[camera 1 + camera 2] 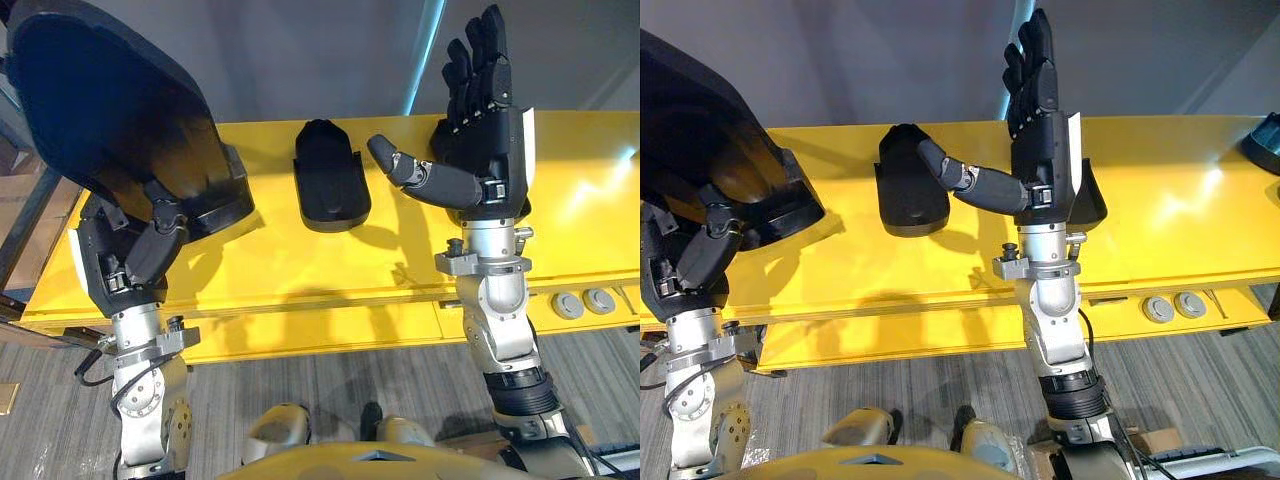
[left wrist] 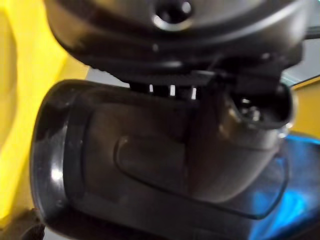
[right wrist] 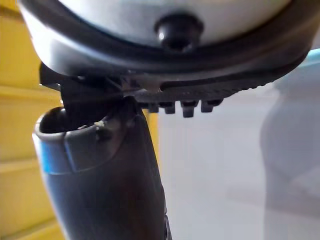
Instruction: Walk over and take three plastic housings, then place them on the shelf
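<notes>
I stand at a smooth yellow table [image 1: 300,270], with a grey wall [image 1: 300,60] behind it and a stripy grey floor [image 1: 330,380] below. My left hand [image 1: 130,265] curls round a big shiny black housing [image 1: 100,100], up above the table. My right hand [image 1: 485,130] is wide open, fingers straight up. Another rounded housing [image 1: 330,180] lies flat on the table between my hands.

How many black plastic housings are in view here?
4: held housing in left hand; middle housing on yellow surface; third housing behind right hand; fourth at far right edge of view. More may be hidden.
</notes>
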